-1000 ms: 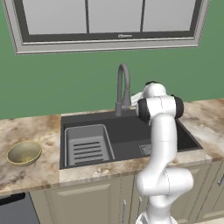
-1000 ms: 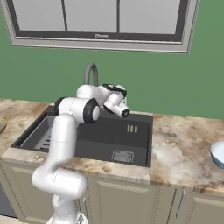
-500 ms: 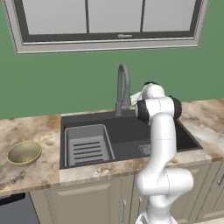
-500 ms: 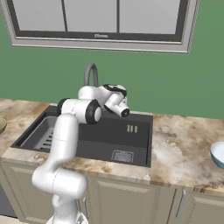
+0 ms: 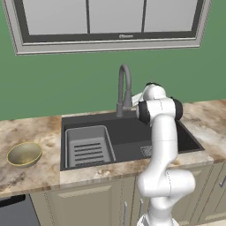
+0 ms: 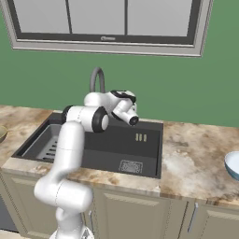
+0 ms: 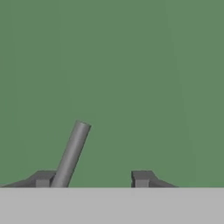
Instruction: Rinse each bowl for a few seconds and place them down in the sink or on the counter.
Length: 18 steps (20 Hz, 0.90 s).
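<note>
Left base view: arm rises in front of the sink [image 5: 128, 132], hand up at the faucet [image 5: 125, 88] base, gripper mostly hidden behind the wrist. Olive-gold bowl [image 5: 24, 153] sits on the counter [image 5: 31, 176] left of the sink, well apart from the arm. Grey ribbed rack [image 5: 88, 145] in the sink's left half.

Right base view: hand is turned toward the back wall, next to the faucet [image 6: 97, 79]. Pale blue bowl [image 6: 232, 164] on the counter [image 6: 196, 163] at the far right, cut by the frame edge. Sliver of the olive-gold bowl [image 6: 1, 133] at the left edge. Sink [image 6: 140, 149] holds no bowl.

Hand view: gripper [image 7: 92, 179] faces the green wall; a grey rod [image 7: 71, 154], tilted, stands between the fingertips [image 7: 141, 178], right beside the left one. Fingers apart, a clear gap to the right one. Can't tell if the left tip touches the rod.
</note>
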{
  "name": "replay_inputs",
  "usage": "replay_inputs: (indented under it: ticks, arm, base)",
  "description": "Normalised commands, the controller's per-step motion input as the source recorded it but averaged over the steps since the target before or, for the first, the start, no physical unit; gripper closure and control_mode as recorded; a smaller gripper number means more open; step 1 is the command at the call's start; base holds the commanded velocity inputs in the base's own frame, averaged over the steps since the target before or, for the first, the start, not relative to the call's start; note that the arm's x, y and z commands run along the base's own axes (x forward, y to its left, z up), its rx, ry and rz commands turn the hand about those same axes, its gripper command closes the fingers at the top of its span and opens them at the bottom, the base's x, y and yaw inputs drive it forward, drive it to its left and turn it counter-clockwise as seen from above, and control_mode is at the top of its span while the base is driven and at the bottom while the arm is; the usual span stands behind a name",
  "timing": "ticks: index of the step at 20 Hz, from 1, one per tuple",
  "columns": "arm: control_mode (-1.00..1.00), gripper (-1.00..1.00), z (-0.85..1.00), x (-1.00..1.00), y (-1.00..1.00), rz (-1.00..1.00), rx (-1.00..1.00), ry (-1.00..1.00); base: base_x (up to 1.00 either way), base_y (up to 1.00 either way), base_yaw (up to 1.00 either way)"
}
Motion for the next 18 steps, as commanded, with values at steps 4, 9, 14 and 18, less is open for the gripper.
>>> replay_inputs:
  ticks: [4, 9, 14, 18]
  arm:
    - [-1.00, 1.00, -0.24, 0.13, -0.32, 0.00, 0.00, 0.00]
    - [-1.00, 1.00, -0.38, 0.18, -0.46, 0.00, 0.01, 0.00]
    - [-1.00, 1.00, -0.51, 0.21, -0.61, 0.00, 0.03, 0.01]
    - [-1.00, 1.00, -0.62, 0.17, -0.78, 0.00, 0.06, 0.01]
  base:
    - [0.00, 0.00, 0.00]
    - [0.00, 0.00, 0.00]
    - [0.00, 0.00, 0.00]
    - [0.00, 0.00, 0.00]
